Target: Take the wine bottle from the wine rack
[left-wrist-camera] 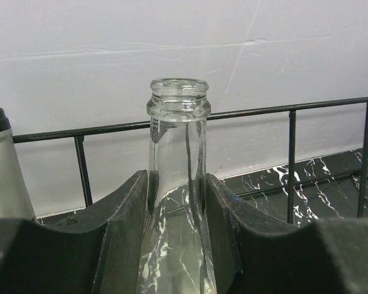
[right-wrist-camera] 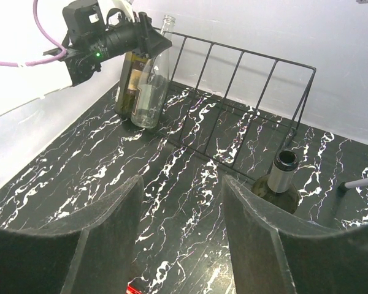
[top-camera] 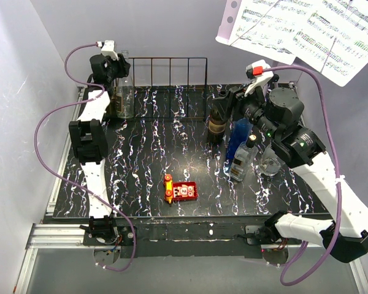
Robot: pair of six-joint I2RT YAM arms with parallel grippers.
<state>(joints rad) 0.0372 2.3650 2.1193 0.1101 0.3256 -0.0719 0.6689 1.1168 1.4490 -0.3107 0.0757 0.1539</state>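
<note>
The left gripper (left-wrist-camera: 176, 196) was clamped on the clear bottle (left-wrist-camera: 178, 104) at the neck, just under the lip, probably so it could be lifted straight up past the rail. The clear bottle stood upright at the rack's (top-camera: 170, 59) left end, at 10 o'clock on the table (top-camera: 141, 184). The right gripper (right-wrist-camera: 183, 180) hovered at 2 o'clock, jaws apart and holding nothing.
</note>
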